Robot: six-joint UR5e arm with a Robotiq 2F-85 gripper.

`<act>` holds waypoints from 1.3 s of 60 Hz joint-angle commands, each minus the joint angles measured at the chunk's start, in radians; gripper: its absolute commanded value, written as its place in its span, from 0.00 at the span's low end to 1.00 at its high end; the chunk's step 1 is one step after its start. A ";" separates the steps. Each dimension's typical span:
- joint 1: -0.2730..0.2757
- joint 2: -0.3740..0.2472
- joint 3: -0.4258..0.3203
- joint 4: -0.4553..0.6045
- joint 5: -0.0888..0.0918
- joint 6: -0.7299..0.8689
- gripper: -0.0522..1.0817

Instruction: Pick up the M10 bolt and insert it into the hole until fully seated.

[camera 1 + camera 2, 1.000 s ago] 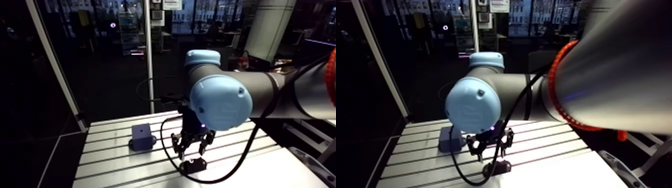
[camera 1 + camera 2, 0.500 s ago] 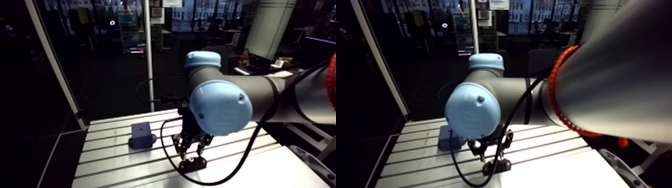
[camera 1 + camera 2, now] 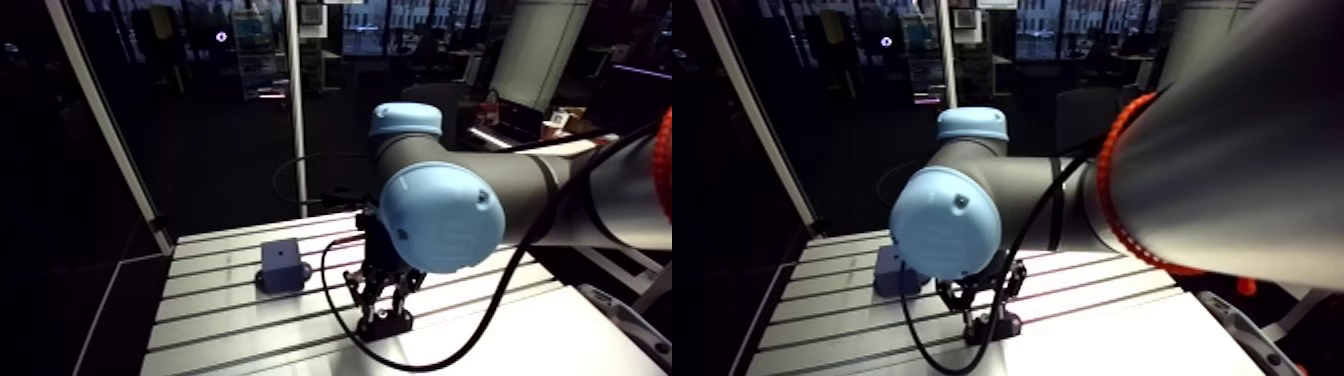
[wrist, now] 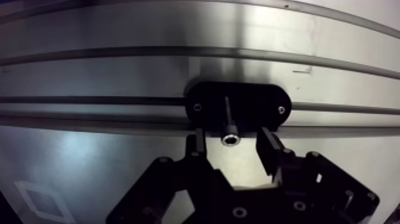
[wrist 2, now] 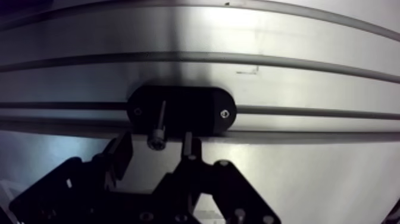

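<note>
On the black oval holder point(image 4: 256, 104) the bolt point(image 4: 227, 114) stands straight up. Its long side runs up and down. The round head is on top, facing the claw point(image 4: 231, 146), and the thin end is down in the holder. The holder lies flat on the table point(image 4: 119, 36), across one of its long grooves. All around it the table top is smooth metal, so there is room on every side. In the arm view a blue-grey block point(image 3: 281, 265) sits well apart from the holder, to the left and a bit farther back. The claw hangs right over the holder. Its two fingers point(image 4: 196, 145) are spread apart. The bolt's head sits between the fingertips, about in the middle, with a gap on each side, so the fingers do not touch it
</note>
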 commanded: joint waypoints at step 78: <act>0.000 0.004 -0.024 0.004 0.008 0.008 0.77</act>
